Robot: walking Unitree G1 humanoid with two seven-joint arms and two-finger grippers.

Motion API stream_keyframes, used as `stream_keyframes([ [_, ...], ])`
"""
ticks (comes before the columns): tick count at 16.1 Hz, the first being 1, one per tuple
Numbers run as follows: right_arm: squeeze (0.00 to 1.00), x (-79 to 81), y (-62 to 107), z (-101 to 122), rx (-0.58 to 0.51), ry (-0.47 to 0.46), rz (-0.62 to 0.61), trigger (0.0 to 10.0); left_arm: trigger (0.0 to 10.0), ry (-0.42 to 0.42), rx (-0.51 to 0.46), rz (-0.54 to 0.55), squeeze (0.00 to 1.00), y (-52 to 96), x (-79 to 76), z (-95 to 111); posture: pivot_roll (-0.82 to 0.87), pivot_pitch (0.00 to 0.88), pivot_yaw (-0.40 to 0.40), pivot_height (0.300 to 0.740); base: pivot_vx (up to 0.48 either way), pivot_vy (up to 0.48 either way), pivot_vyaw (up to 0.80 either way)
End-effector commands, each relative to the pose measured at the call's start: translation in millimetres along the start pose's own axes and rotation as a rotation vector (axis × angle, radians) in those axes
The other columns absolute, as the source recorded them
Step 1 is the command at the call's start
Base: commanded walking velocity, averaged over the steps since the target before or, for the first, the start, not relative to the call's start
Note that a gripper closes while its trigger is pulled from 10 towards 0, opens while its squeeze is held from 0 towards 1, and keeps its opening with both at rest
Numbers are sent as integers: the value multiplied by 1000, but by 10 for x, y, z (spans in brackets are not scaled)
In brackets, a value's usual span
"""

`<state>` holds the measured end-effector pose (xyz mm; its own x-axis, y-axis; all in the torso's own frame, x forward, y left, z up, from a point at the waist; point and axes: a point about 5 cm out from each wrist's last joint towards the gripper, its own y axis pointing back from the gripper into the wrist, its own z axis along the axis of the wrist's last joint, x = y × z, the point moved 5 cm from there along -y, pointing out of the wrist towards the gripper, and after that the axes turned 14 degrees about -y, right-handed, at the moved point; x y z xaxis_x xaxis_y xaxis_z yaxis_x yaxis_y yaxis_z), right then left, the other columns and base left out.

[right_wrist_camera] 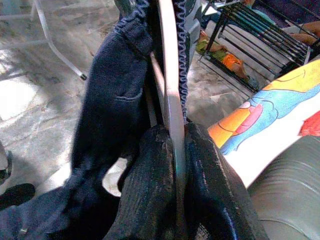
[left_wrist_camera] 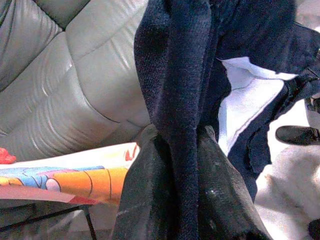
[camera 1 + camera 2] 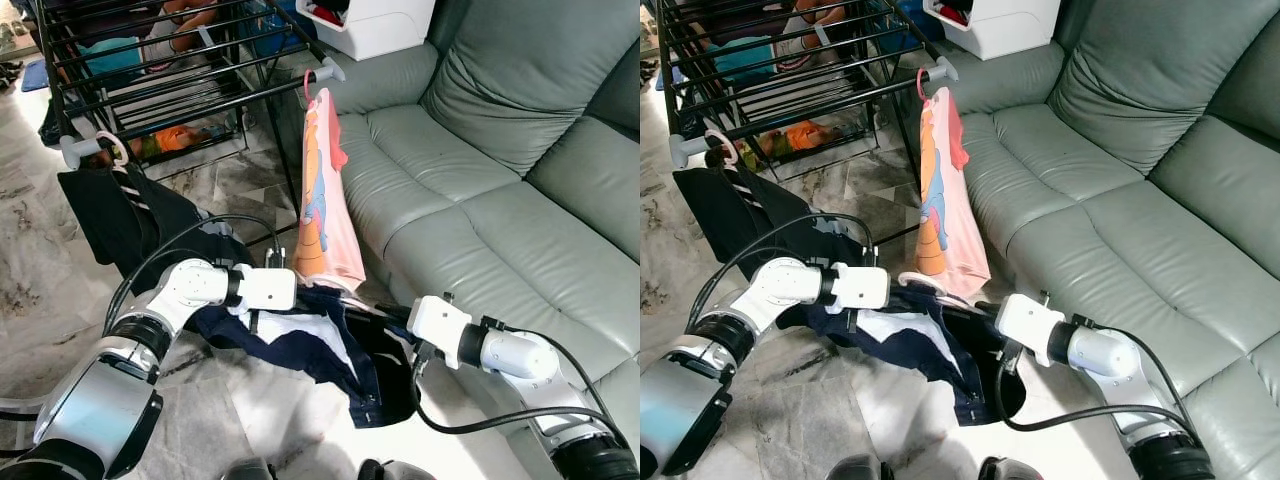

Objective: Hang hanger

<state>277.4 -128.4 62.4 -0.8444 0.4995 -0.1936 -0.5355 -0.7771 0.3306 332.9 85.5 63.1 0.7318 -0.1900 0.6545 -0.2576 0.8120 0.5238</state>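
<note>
A grey leather sofa [image 3: 500, 200] fills the right of the frame over a marbled floor [image 3: 60, 300]; a black drying rack [image 3: 180, 90] stands in the upper left, its front rail [image 3: 200, 112] running from the left edge toward upper centre. A pink printed garment [image 3: 325, 200] already hangs from that rail's right end, a black garment [image 3: 120, 225] from its left end.

I hold the task's thing low, below centre frame: a pale hanger [image 1: 169, 90] carrying a navy garment [image 3: 310, 350]. My right gripper [image 1: 175, 165] has its jaws clamped on the hanger's thin bar, which runs straight out between my fingers [image 1: 145, 190]. My left gripper [image 2: 177, 165] has its jaws closed on a fold of the navy cloth.

The relation that matters: the rail lies above and beyond both jaws, toward the upper left, with its free span between the two hung garments. My left arm is nearer that span. The hanger's hook [image 3: 922, 284] appears to be the pale curve beside my left wrist, though cloth covers most of it, so its direction is uncertain. I judge the hook must be raised clear of the rail and set over it.
</note>
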Motion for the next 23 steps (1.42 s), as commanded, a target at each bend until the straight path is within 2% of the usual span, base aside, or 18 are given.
stream_keyframes([
  [1, 0, 28, -79, 127, -58, 32, 20, 10000, 0, 31, -10, 40, 0, 29, 63, -3, -65, 18, 39, 740, 0, 0, 0],
  [2, 0, 28, -84, 128, -59, 25, 25, 10000, 0, 37, -10, 39, 0, 29, 61, -6, -66, 18, 38, 740, 0, 0, 0],
  [4, 1000, 36, -77, 132, -58, -25, 57, 10000, 0, 48, -6, 38, 0, 33, 60, -16, -66, 17, 34, 740, 0, 0, 0],
  [6, 1000, 74, -26, 203, -64, -123, 135, 10000, 0, 60, 7, 50, 0, 41, 76, -40, -69, 17, 32, 740, 0, 0, 0],
  [8, 1000, 56, 33, 240, -60, -163, 175, 10000, 0, 65, 17, 62, 0, 46, 88, -55, -73, 18, 32, 740, 0, 0, 0],
  [10, 1000, 94, 214, 227, 3, -232, 290, 10000, 0, 67, 34, 106, 0, 57, 136, -78, -73, 20, 32, 740, 0, 0, 0],
  [11, 1000, 113, 281, 233, 22, -252, 328, 10000, 0, 70, 42, 116, 0, 62, 149, -91, -73, 20, 32, 740, 0, 0, 0],
  [12, 1000, 65, 328, 269, 20, -268, 327, 10000, 0, 81, 56, 133, 0, 73, 164, -116, -75, 20, 32, 740, 0, 0, 0],
  [15, 1000, -150, 429, 632, -120, -359, 312, 10000, 0, 101, 84, 135, 0, 73, 132, -165, -78, 19, 36, 740, 0, 0, 0],
  [19, 1000, -195, 484, 805, -188, -410, 330, 10000, 0, 133, 91, 152, 0, 60, 130, -183, -78, 19, 36, 740, 0, 0, 0],
  [21, 1000, -567, 386, 959, -322, -380, 78, 10000, 0, 220, 160, 291, 0, 121, 287, -306, -78, 19, 36, 740, 0, 0, 0],
  [22, 1000, -644, 372, 971, -337, -362, 19, 10000, 0, 241, 173, 322, 0, 138, 322, -331, -78, 19, 36, 740, 0, 0, 0],
  [23, 1000, -909, 371, 980, -385, -310, -205, 10000, 0, 323, 183, 441, 0, 210, 459, -384, -81, 14, 39, 740, 0, 0, 0],
])
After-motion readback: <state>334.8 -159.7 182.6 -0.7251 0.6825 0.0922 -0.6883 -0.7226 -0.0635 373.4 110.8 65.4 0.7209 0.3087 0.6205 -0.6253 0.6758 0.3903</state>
